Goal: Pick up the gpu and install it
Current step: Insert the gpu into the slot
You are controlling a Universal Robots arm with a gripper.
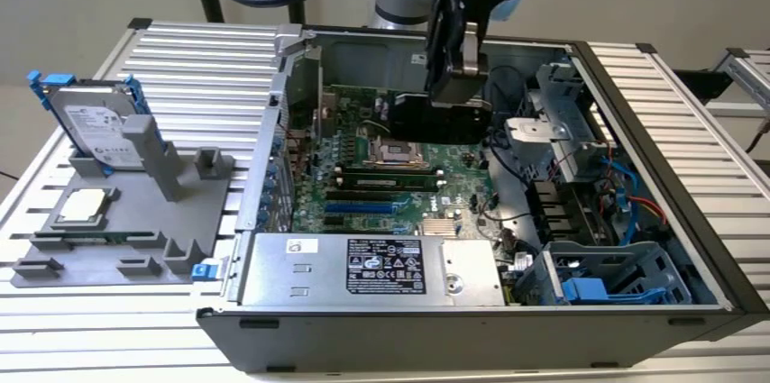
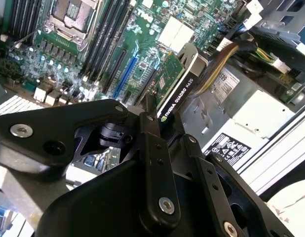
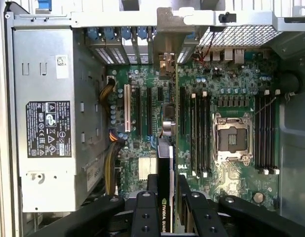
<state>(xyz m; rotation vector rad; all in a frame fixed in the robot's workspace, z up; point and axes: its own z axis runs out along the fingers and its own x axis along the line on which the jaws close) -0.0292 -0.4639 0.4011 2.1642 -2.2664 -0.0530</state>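
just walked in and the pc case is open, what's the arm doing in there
The arm's gripper is shut on the gpu, holding it on edge inside the open computer case, over the motherboard. It is not seated in a slot yet. On the exterior view's left, a hard drive and a processor chip sit on a grey holder.
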